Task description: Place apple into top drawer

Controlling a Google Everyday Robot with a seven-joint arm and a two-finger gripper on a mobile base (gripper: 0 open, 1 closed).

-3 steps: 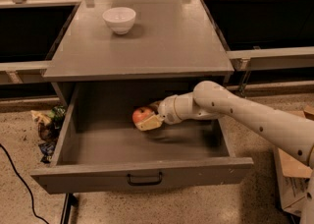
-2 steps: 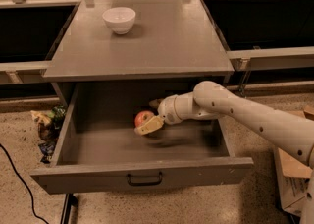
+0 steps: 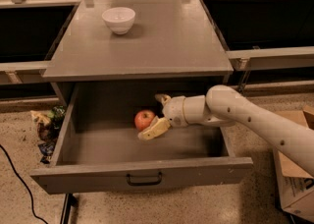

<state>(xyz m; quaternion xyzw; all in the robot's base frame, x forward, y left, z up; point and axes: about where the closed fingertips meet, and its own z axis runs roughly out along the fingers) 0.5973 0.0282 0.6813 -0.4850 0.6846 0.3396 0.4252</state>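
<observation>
We see the grey worktop over the top drawer, which stands wide open. The arm reaches in from the right of the view, its claw spread. The apple sits on the drawer floor beside the lower finger, perhaps touching it. A white bowl stands on the worktop.

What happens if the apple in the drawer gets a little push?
It would probably roll, since the apple is round and the floor of the top drawer looks flat and smooth. The drawer walls should likely stop it. It looks firm, so the pincer, right beside it inside the drawer, likely won't squash it.
</observation>
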